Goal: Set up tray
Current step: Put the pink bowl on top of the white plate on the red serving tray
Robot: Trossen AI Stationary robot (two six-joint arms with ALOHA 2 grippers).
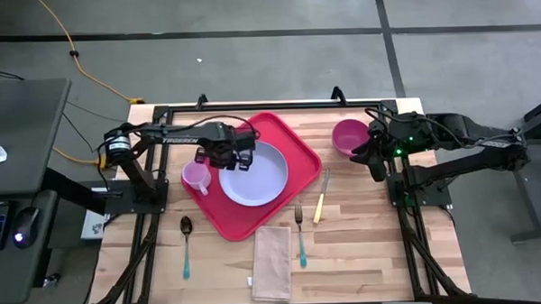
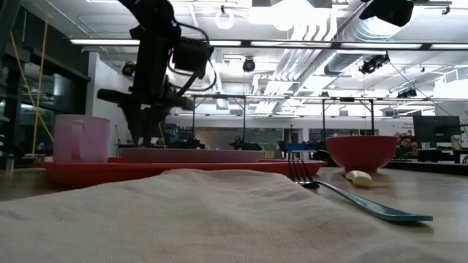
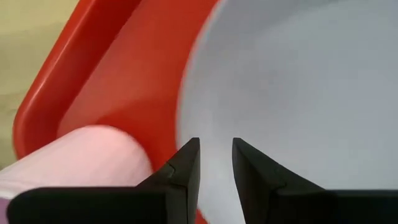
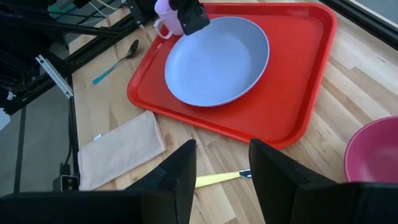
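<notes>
Now the left gripper (image 1: 237, 159) is hanging open and empty over the plate's (image 1: 258, 178) edge on the red tray (image 1: 293, 140); the right gripper (image 1: 368, 158) is waiting open by the desk's right edge.

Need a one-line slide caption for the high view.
Left gripper open over plate on red tray; right gripper open beside bowl.
</notes>
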